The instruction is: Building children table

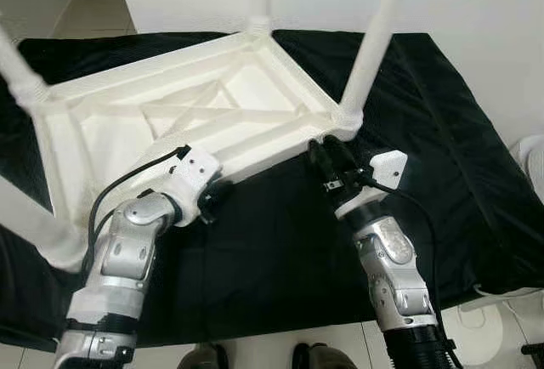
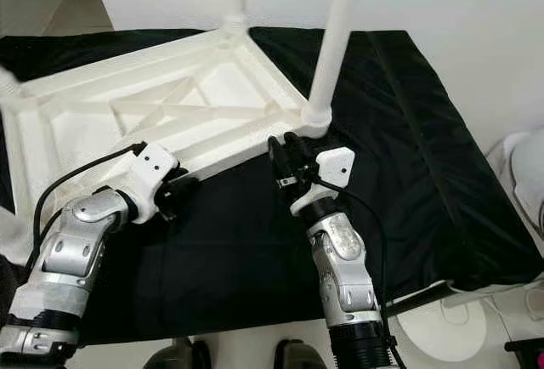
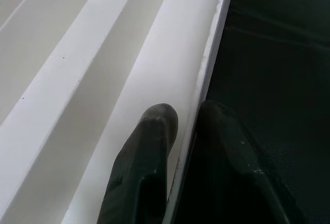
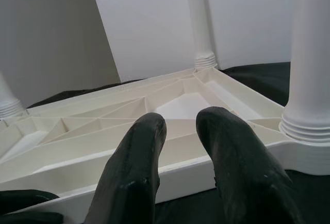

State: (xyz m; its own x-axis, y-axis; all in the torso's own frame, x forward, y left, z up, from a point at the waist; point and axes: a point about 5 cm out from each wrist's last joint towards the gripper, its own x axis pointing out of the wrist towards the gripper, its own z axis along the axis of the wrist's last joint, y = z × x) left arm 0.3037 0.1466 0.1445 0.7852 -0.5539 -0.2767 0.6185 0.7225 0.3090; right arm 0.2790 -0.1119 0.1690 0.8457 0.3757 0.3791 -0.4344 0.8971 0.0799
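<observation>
Tabletop (image 1: 195, 105): white, upside down on black cloth (image 1: 280, 241), legs upward.
Left gripper (image 3: 185, 141): pinching near rim; slippage would drop that edge.
Right gripper (image 4: 180, 131): parted, beside corner leg (image 1: 374, 37); a nudge could loosen it.

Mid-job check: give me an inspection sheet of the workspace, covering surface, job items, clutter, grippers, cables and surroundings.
Surface: black cloth spread under the work.
Job's things: white table lying upside down, ribbed underside up; legs screwed into the corners, standing upward.
Clutter: nothing seen on the cloth.
Grippers: left gripper clamps the table's near rim, one finger on each side; right gripper sits at the near rim beside a corner leg, fingers apart, not gripping.
Cables: black cable loops along the left wrist; white cord on the floor to the right.
Surroundings: white wall behind; pale floor.
</observation>
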